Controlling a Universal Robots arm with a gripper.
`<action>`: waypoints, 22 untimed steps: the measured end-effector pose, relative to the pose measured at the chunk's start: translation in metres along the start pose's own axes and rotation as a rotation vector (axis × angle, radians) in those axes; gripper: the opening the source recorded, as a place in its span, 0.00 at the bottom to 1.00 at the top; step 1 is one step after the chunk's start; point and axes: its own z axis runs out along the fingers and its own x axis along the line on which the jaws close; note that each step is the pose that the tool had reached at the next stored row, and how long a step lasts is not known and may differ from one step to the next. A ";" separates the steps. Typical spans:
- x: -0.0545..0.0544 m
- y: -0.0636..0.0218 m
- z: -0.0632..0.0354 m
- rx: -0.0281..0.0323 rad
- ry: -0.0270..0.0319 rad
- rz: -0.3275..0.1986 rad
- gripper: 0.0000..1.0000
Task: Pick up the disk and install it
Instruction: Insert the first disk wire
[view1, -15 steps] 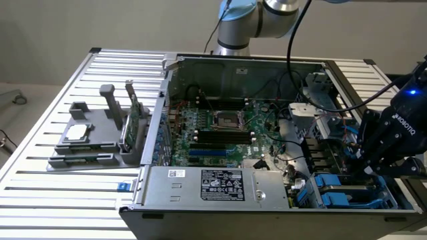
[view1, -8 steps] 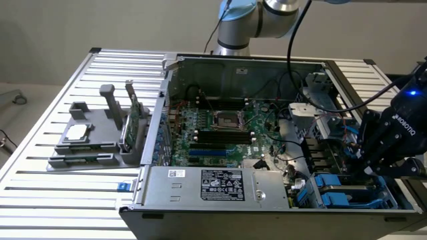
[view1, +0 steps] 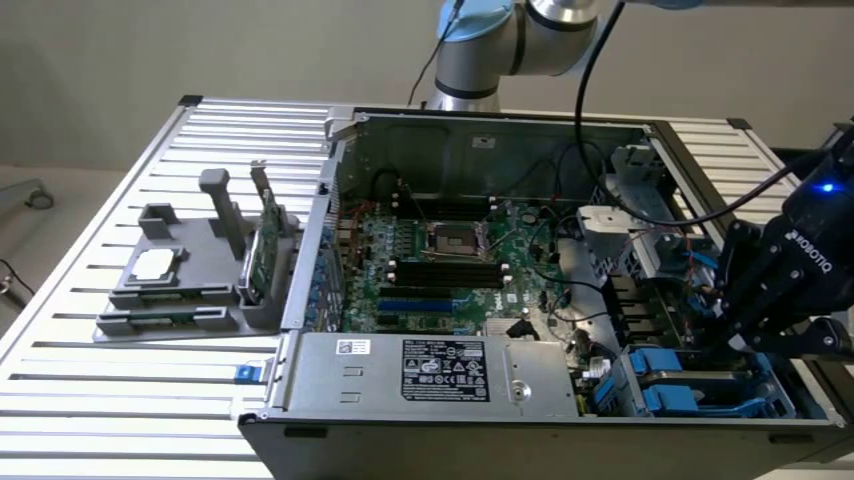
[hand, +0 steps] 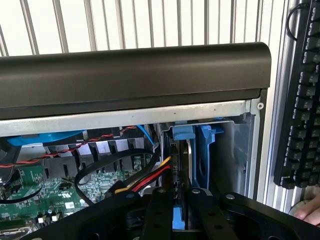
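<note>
Gripper (view1: 737, 335) low in drive bay at exterior view's right, fingers (hand: 159, 212) clamped on disk (hand: 181, 172), standing on edge between blue bay rails (hand: 206, 150). You risk snagging power cable (hand: 150, 175) just beside fingers; tilt could jam disk against rails.

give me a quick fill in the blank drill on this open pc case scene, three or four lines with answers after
1. The end effector is lowered into the corner of the computer case where the ______-coloured drive carriers sit.
2. On the grey holder beside the case, a green ______ stands upright on edge.
3. The power supply at the case's near edge carries a ______ label with white print.
4. In the wrist view, a black ______ lies on the slatted table beside the case.

Answers: blue; circuit card; black; keyboard
</note>
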 end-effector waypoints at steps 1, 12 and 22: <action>0.000 0.0001 0.0001 0.0004 0.0004 0.000 0.17; -0.003 0.0035 0.0014 0.0073 0.0082 -0.002 0.17; -0.008 0.0046 0.0033 0.0113 0.0183 -0.005 0.17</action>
